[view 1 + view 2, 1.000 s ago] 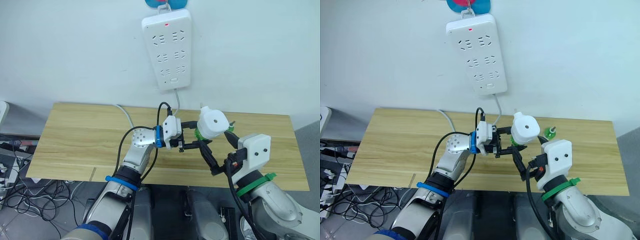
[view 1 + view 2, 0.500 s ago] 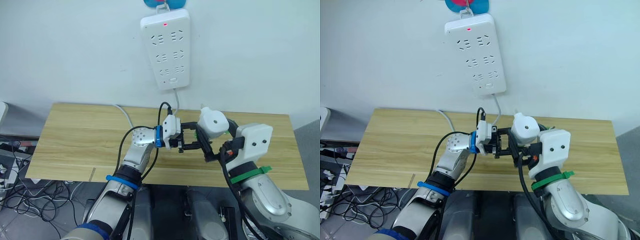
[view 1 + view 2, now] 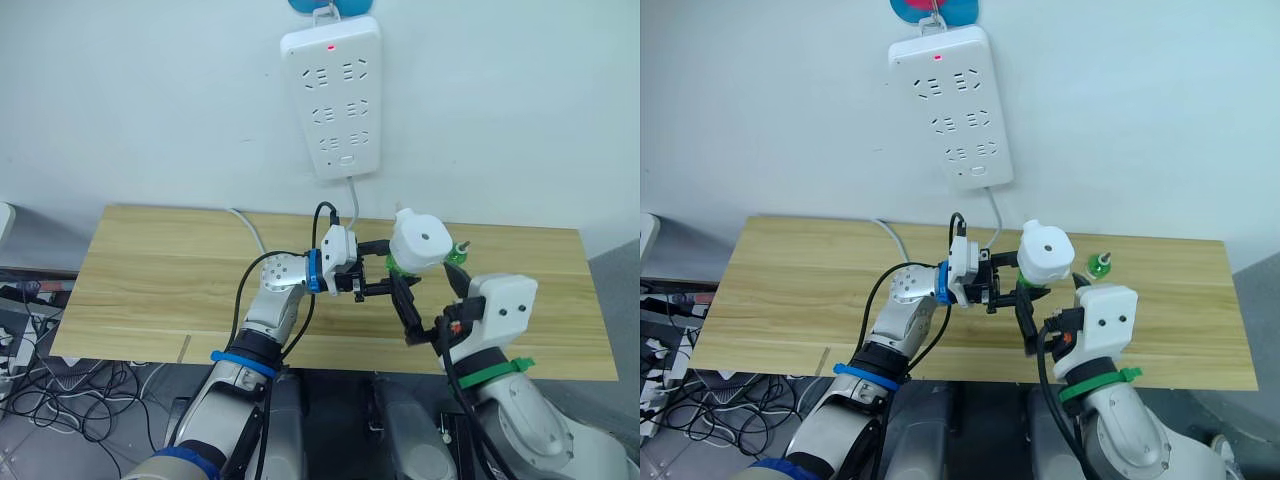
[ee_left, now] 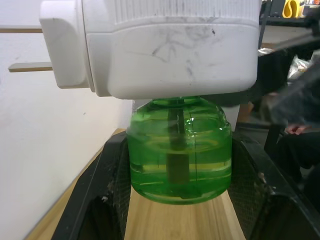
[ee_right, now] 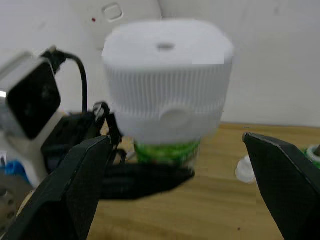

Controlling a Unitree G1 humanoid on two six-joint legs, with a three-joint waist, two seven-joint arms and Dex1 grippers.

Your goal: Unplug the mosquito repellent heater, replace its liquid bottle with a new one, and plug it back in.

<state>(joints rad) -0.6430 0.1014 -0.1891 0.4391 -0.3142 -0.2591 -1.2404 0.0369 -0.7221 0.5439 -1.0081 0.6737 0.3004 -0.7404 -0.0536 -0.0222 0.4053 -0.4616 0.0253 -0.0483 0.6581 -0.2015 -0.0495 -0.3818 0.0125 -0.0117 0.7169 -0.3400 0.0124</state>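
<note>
The white mosquito repellent heater (image 3: 420,240) hangs above the table, its two prongs toward the wall, with a green liquid bottle (image 4: 178,150) screwed in under it. My left gripper (image 3: 388,274) is shut on that bottle, one black finger (image 4: 107,195) on each side of the glass. My right gripper (image 5: 177,140) is open wide just in front of the heater (image 5: 167,80), its fingers (image 3: 405,305) spread at about bottle height and touching nothing. A second green bottle (image 3: 458,252) stands on the table behind and to the right of the heater.
A long white power strip (image 3: 335,95) with a red light hangs on the wall above, its cable coming down onto the wooden table (image 3: 160,270). A small white cap (image 5: 245,170) lies on the wood near the second bottle.
The right arm swung in close to the heater, then drew back to about where it had been with its gripper still open. The left gripper and heater hardly moved.
</note>
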